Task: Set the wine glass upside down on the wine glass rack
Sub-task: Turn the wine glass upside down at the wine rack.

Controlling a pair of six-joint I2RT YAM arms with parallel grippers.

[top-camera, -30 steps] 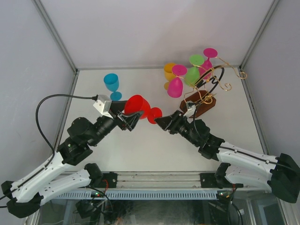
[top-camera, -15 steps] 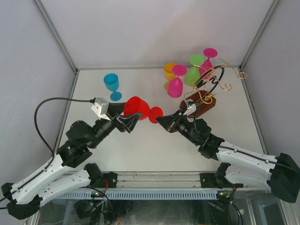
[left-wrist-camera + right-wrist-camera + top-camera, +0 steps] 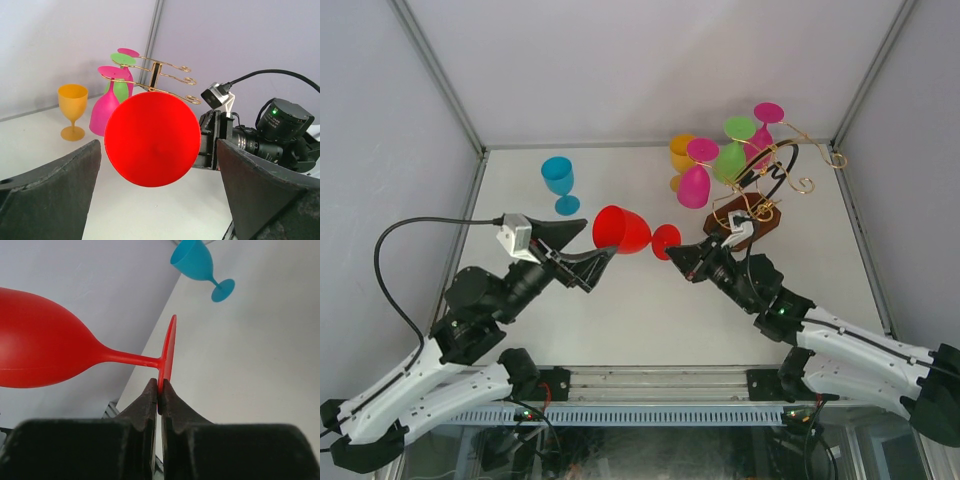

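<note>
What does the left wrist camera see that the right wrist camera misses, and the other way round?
Only the left wrist view: the wine glass rack, an orange glass standing beside it, and a pink glass hanging upside down on it. Only the right wrist view: a blue glass standing upright, and the right gripper pinching the red wine glass by the rim of its foot. Both: that red glass, held sideways.
</note>
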